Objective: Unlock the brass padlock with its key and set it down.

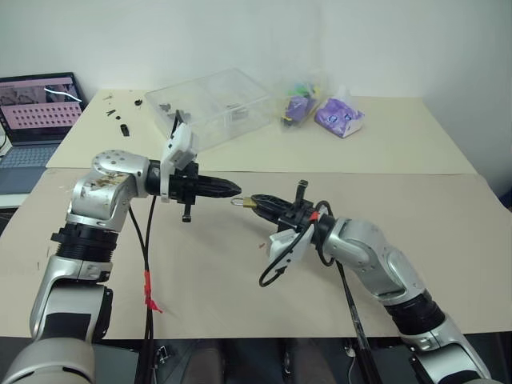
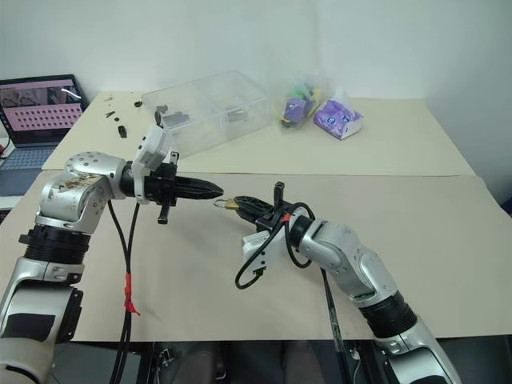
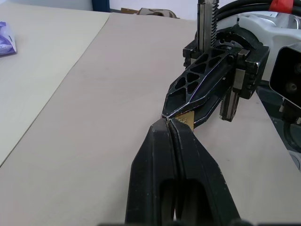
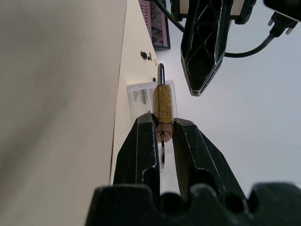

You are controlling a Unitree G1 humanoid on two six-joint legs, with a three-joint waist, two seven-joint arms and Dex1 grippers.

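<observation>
Your right gripper [image 4: 163,129] is reaching out level over the tan table [image 1: 416,240], forearm angled in from the right and fingers aimed toward the robot's left, and it is clamped on the brass padlock [image 4: 164,106]. In the right wrist view you can see the gold body pinched between the two black fingertips with the shackle end sticking out past them and a thin silver key [image 4: 162,153] hanging from the keyway end between the fingers. The lock is up in the air above the table, roughly midway between your two arms. Your left gripper [image 1: 232,190] comes in from the opposite side, elbow bent, wrist turned so the fingers point across to the right and slightly downward. Its two fingers are pressed tight together with nothing visible between them, their tip sitting right at the padlock's exposed end; whether it actually touches, you cannot tell. Behind the arms a clear plastic box [image 1: 212,104] sits on the table's far half.
</observation>
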